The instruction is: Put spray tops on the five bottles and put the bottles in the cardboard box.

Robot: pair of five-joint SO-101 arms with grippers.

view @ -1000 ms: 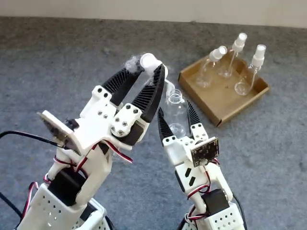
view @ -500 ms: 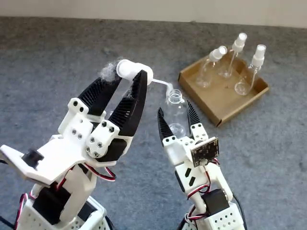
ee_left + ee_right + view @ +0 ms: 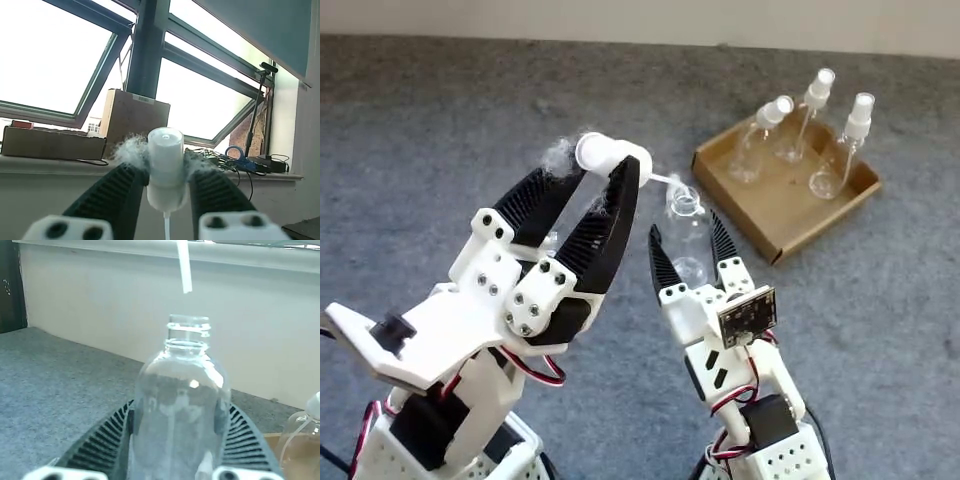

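Note:
My left gripper point(image 3: 592, 180) is shut on a white spray top point(image 3: 605, 152) point(image 3: 165, 170), raised above the table, and bits of white fluff cling around the cap. Its thin dip tube point(image 3: 665, 180) point(image 3: 184, 266) points at the mouth of a clear open bottle point(image 3: 686, 235) point(image 3: 179, 405); the tube's end hangs just above the bottle's neck. My right gripper point(image 3: 688, 245) is shut on that bottle and holds it upright. The cardboard box point(image 3: 760, 215) at the back right holds three clear bottles with spray tops point(image 3: 817, 88).
Grey carpet point(image 3: 440, 130) covers the table on all sides. A pale wall point(image 3: 100, 305) runs along the far edge. In the left wrist view, windows and a brown carton point(image 3: 134, 122) on a sill stand in the room behind.
The left arm swung left and toward the front with the spray top, then came slightly right again. The dip tube's end now lies nearer the bottle's mouth. The right arm kept still.

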